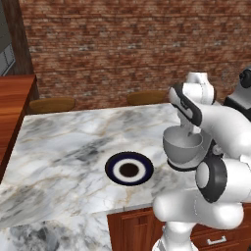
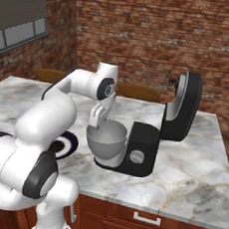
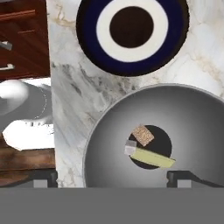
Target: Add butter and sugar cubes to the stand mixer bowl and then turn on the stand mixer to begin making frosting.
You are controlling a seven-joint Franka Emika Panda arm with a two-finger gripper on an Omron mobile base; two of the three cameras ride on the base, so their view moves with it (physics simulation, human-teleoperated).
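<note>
The stand mixer (image 2: 144, 148) is black, and its head (image 2: 183, 106) is tilted up and back. Its grey metal bowl (image 2: 105, 141) (image 1: 182, 147) (image 3: 109, 131) sits at the base. On the bowl's bottom lie a yellow butter stick (image 3: 153, 158), a brown speckled sugar cube (image 3: 143, 134) and a small pale cube (image 3: 130, 148). My gripper (image 2: 95, 120) (image 1: 188, 132) (image 3: 113, 178) hangs just above the bowl's mouth. It is open, and nothing is between its fingers (image 3: 183, 177).
A dark-blue-rimmed plate (image 1: 112, 169) (image 3: 87, 26) lies on the marble counter (image 1: 59, 147) to the bowl's left. Two wooden stools (image 1: 51, 104) stand beyond the far edge, before a brick wall. Wooden drawers (image 2: 145, 220) sit under the near edge.
</note>
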